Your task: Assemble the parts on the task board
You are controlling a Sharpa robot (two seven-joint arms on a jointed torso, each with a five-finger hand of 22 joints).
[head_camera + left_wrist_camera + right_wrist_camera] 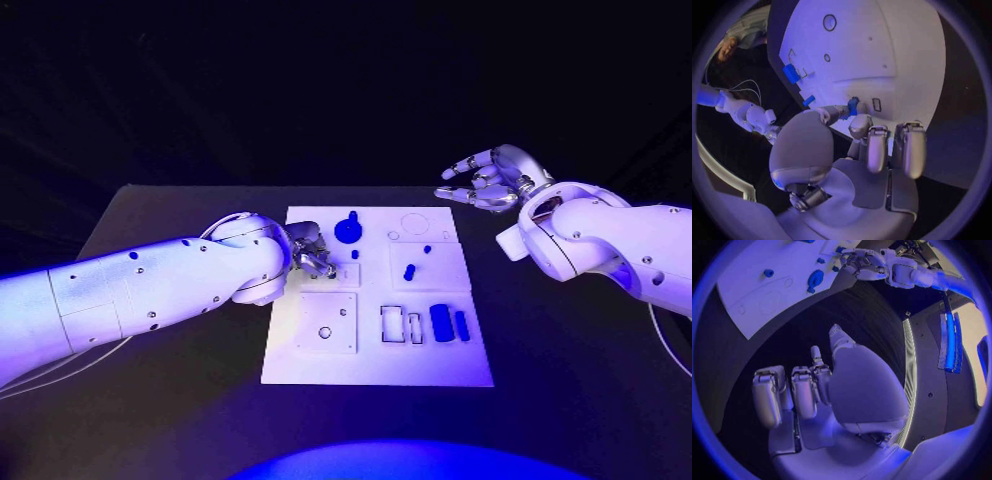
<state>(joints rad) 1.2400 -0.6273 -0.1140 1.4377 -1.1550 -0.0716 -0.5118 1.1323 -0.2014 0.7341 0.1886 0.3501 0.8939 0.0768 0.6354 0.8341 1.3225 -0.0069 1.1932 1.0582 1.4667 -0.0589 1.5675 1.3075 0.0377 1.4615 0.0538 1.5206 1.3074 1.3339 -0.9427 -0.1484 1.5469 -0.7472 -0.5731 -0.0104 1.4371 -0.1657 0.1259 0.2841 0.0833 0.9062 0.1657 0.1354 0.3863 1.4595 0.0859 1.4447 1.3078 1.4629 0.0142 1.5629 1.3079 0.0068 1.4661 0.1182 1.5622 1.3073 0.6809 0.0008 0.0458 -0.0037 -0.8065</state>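
Head view: task board point(378, 368) laid mid-table; blue parts point(449, 322) seen near its right edge, another point(348, 230) near far edge. Left hand point(306, 250) placed over board's left side. Right hand point(488, 180) held above table past board's far right corner, fingers curled, nothing held.

Left wrist view: small blue part point(853, 106) pinched at fingertips point(837, 112) over board point(892, 45).

Right wrist view: right hand point(817, 385) seen empty above black table point(767, 350).
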